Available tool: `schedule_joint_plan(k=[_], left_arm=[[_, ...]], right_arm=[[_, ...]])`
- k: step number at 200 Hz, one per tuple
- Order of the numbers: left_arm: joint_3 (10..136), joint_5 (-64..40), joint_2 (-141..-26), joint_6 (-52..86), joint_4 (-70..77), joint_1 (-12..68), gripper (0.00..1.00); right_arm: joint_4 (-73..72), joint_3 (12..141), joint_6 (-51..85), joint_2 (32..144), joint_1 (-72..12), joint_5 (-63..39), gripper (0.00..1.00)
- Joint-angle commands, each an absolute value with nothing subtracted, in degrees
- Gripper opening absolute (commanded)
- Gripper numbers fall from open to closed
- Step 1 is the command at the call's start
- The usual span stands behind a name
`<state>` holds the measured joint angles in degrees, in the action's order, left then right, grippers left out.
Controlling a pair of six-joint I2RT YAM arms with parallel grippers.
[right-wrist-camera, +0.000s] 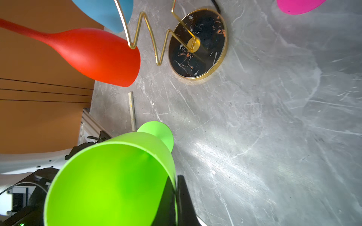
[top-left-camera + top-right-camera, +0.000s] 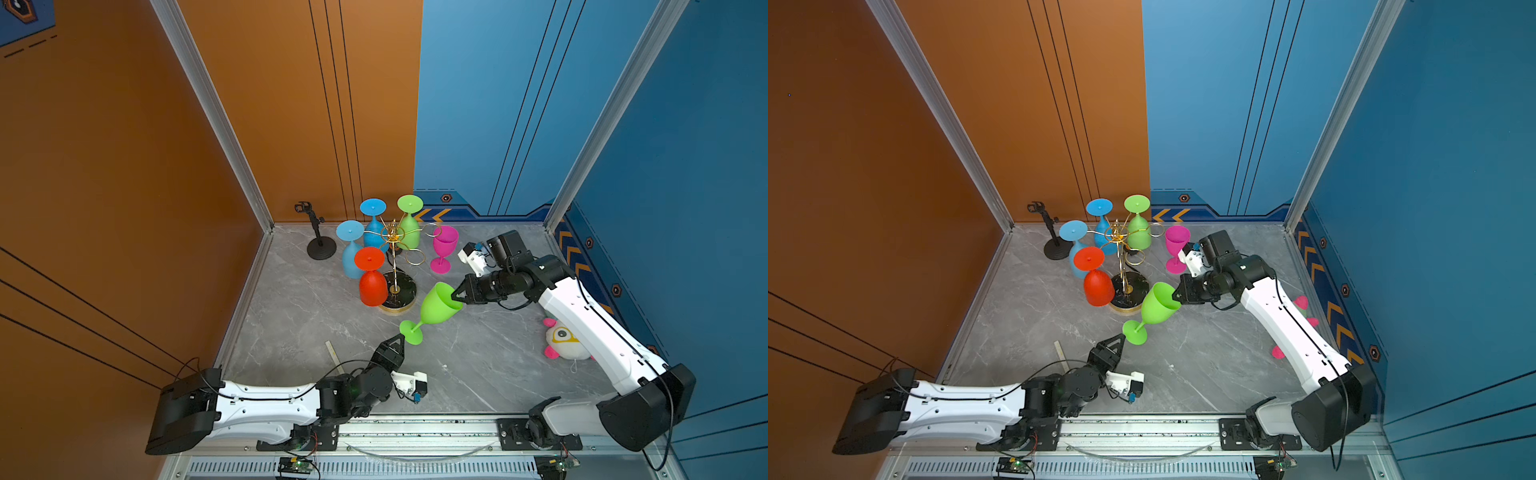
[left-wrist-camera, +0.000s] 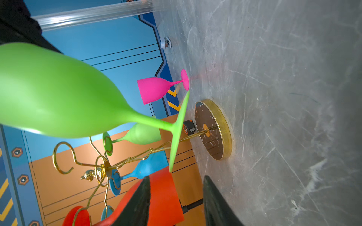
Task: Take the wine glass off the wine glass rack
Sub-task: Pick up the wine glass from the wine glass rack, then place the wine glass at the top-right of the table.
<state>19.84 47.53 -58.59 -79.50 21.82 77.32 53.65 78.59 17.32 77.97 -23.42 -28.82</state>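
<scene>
Beside rack (image 2: 405, 291) | right end effector (image 2: 453, 296) clamps wine glass (image 2: 438, 309) rim | left end effector (image 2: 400, 341) parted, empty | red glass (image 2: 372, 286) near

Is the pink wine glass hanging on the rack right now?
No, the pink wine glass stands upright on the table, apart from the rack.

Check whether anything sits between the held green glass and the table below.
Nothing visible: green glass, pinched at its rim by the right hand, hangs clear of the rack; the open left hand is by its foot.
</scene>
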Motion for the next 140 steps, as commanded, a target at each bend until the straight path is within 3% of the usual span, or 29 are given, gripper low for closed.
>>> schedule_joint_plan(k=[1,48,82,140], left_arm=[[23.4,46.9,-55.7,-68.8,15.2,77.9,0.53],[27.4,50.4,-49.3,-57.8,8.4,78.0,0.8],[35.1,49.0,-44.5,-38.7,-7.6,76.4,0.99],[43.0,42.1,-41.0,-15.1,-25.3,67.1,0.98]], right_arm=[[55.5,80.3,15.7,75.5,-22.0,-22.6,0.0],[57.8,81.5,13.5,76.0,-20.7,-11.0,0.0],[57.9,82.0,12.9,76.9,-18.7,-5.0,0.0],[54.5,84.2,13.1,82.6,-16.6,3.5,0.0]])
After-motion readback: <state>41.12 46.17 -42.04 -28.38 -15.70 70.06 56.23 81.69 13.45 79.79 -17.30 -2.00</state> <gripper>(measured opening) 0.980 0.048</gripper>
